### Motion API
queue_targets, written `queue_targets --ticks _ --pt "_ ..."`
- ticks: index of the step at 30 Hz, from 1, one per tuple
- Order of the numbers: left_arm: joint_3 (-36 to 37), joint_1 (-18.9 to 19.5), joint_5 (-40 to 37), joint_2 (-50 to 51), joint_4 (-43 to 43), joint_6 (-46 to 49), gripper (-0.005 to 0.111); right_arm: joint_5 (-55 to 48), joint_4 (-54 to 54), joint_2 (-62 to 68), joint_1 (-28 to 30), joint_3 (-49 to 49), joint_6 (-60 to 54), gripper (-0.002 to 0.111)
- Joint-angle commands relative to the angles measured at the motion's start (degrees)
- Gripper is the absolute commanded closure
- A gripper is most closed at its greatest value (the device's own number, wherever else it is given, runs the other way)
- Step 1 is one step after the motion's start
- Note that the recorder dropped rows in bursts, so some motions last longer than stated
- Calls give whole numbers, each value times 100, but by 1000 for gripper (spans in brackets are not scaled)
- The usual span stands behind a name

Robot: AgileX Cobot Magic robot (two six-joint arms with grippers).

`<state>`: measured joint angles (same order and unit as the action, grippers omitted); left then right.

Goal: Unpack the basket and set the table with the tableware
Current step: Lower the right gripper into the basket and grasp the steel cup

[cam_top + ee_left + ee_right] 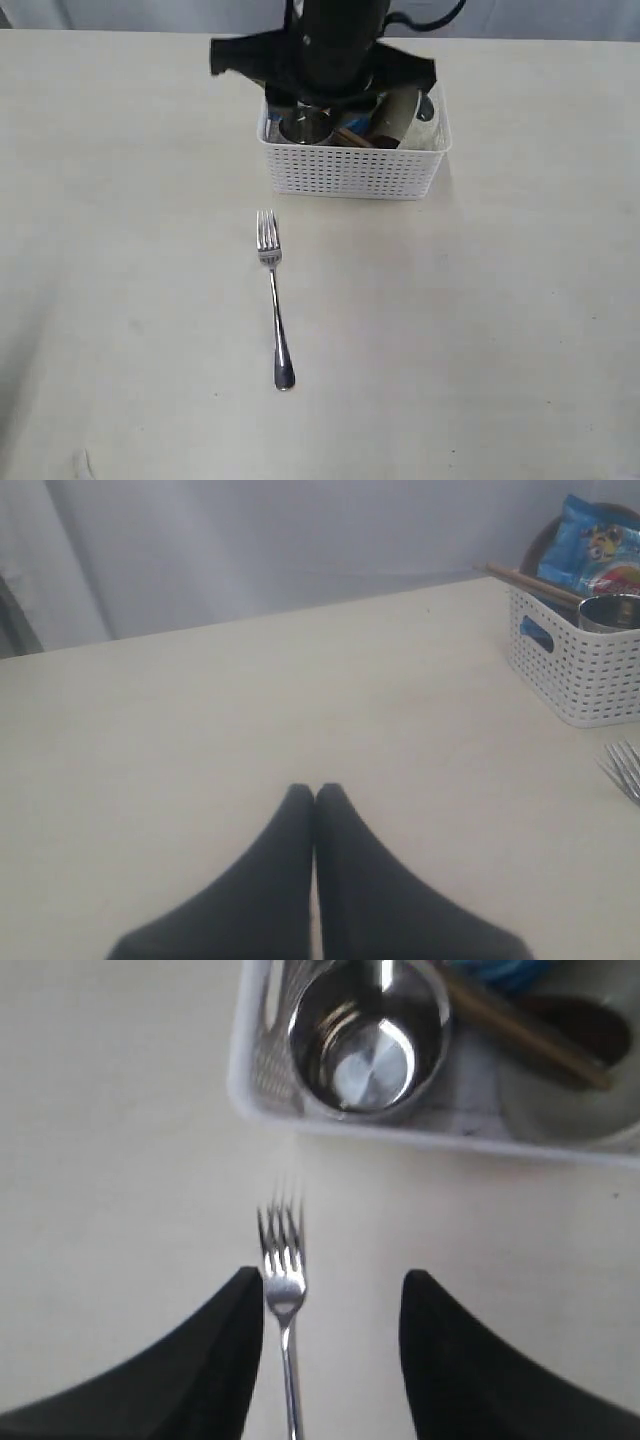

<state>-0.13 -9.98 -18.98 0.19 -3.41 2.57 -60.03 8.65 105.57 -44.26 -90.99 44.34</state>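
- Looking down the right wrist camera, I see the right gripper (332, 1280) with its jaws spread wide and nothing between the pads but the fork and table.
- The fork (284, 1290) lies flat on the table (480, 330) in that gap, close by one finger and clear of both. I count it as placed.
- Its long axis runs straight away from the gripper, tines toward the basket (400, 1138) and handle back under the wrist.
- Past the tines comes the basket's near wall, and just inside it the steel cup (368, 1040) stands upright, mouth up.
- Deeper in the basket lie the chopsticks (520, 1032), slanted across the cream bowl (570, 1110).
- My left gripper (315, 795) has its fingers pressed together, empty, over bare table; the basket sits well off to one side of it.
- My judgement: the right arm is the nearer one, and the cup is its next pick, reached by going forward over the fork without touching it.
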Motion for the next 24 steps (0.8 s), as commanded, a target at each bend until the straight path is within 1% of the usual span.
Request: queue_targets --ticks 1,5,8,17,24 --pt "13 14 53 -19 49 -2 107 -121 -228 -3 536 -229 -130 66" --pt "13 14 53 -19 49 -2 107 -109 -653 253 833 -229 -607 66" --pt "13 14 53 -19 49 -2 107 45 -823 491 929 -229 -875 66" --pt "13 14 53 -19 49 -2 107 883 -865 1138 931 -229 -976 66" --pt "13 14 53 -19 49 -2 107 1047 -812 1433 978 -290 -976 66"
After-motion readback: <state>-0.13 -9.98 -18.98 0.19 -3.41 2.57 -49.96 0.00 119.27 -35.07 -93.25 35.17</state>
